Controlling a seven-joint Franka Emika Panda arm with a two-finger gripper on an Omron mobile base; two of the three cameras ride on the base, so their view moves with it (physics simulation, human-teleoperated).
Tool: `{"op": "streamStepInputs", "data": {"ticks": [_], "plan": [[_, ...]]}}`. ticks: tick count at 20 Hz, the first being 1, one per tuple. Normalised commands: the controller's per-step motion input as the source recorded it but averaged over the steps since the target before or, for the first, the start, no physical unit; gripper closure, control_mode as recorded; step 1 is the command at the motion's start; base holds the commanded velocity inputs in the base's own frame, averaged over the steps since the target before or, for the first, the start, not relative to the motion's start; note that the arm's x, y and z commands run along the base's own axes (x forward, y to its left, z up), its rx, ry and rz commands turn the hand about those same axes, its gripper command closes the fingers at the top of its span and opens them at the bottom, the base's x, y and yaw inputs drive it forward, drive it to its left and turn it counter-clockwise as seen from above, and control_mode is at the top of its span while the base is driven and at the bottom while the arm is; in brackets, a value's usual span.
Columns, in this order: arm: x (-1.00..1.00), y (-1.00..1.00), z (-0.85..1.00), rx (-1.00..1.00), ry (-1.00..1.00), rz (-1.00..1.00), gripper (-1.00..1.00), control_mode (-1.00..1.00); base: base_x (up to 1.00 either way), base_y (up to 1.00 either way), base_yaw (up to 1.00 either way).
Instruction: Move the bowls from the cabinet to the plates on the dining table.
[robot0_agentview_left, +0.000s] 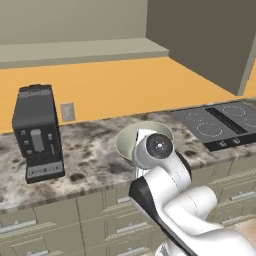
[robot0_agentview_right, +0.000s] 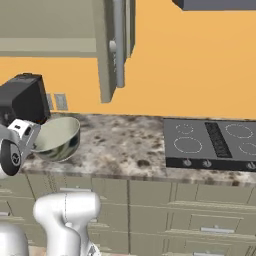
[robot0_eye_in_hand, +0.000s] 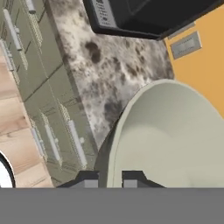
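My gripper (robot0_eye_in_hand: 110, 179) is shut on the rim of an olive-tan bowl (robot0_eye_in_hand: 175, 135), one finger inside the wall and one outside. The bowl (robot0_agentview_left: 145, 135) hangs tilted above the speckled counter, partly hidden behind my wrist in the left base view. From the right it shows as a deep round bowl (robot0_agentview_right: 59, 137) with the gripper (robot0_agentview_right: 36, 134) at its left edge. The grey-beige cabinet (robot0_agentview_left: 75, 50) stands open above, its door (robot0_agentview_left: 205, 40) swung out to the right; the shelf (robot0_agentview_right: 45, 47) and the silver bar handle (robot0_agentview_right: 118, 45) show in the right base view. The plates and dining table are out of view.
A black coffee machine (robot0_agentview_left: 37, 132) stands on the counter (robot0_agentview_left: 90, 150) left of the bowl, close to my hand (robot0_agentview_right: 22, 100). A black cooktop (robot0_agentview_right: 215, 140) lies to the right. Drawer fronts (robot0_agentview_right: 165, 210) run below the counter edge.
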Motion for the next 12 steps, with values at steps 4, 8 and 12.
{"op": "streamStepInputs", "data": {"ticks": [4, 8, 12], "plan": [[0.00, 0.00, 0.00, 0.00, 0.00, 0.00, 1.00, 1.00, -0.79, 0.18, -0.35], [0.00, 0.00, 0.00, 0.00, 0.00, 0.00, 1.00, 1.00, -0.68, 0.02, -0.69], [0.00, 0.00, 0.00, 0.00, 0.00, 0.00, 1.00, 1.00, -0.39, 0.00, -0.78]]}}
